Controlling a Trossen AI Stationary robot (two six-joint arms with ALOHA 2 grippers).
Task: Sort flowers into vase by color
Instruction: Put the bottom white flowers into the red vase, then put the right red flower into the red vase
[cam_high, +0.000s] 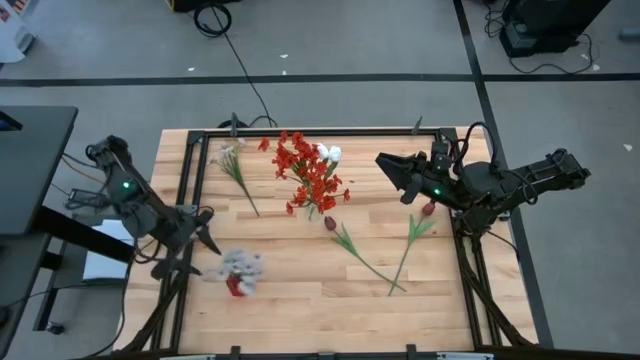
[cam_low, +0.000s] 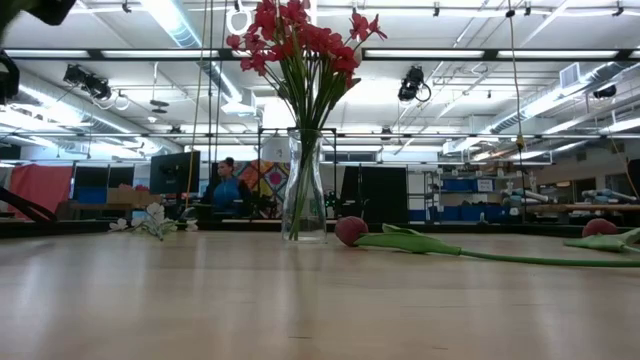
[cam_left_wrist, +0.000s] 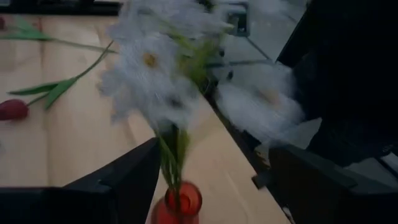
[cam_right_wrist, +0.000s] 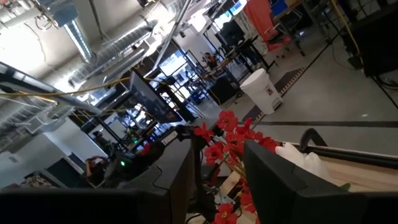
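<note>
Presently the left gripper (cam_high: 205, 240) has fingers spread beside the pale spray (cam_high: 240, 266) standing in a small red vase (cam_left_wrist: 177, 202) at the worktop's (cam_high: 300, 290) front left. The right gripper (cam_high: 392, 168) hovers empty, fingers partly open. Loose tulips (cam_high: 362, 258) look light and floppy; best taken mid-stem.

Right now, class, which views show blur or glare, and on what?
Left wrist view: the white flowers in the red vase are smeared by motion blur. High view: the same white flowers look soft. Low view: bright ceiling lights glare behind the red flowers in the clear vase; the tabletop up close is unfocused.
</note>
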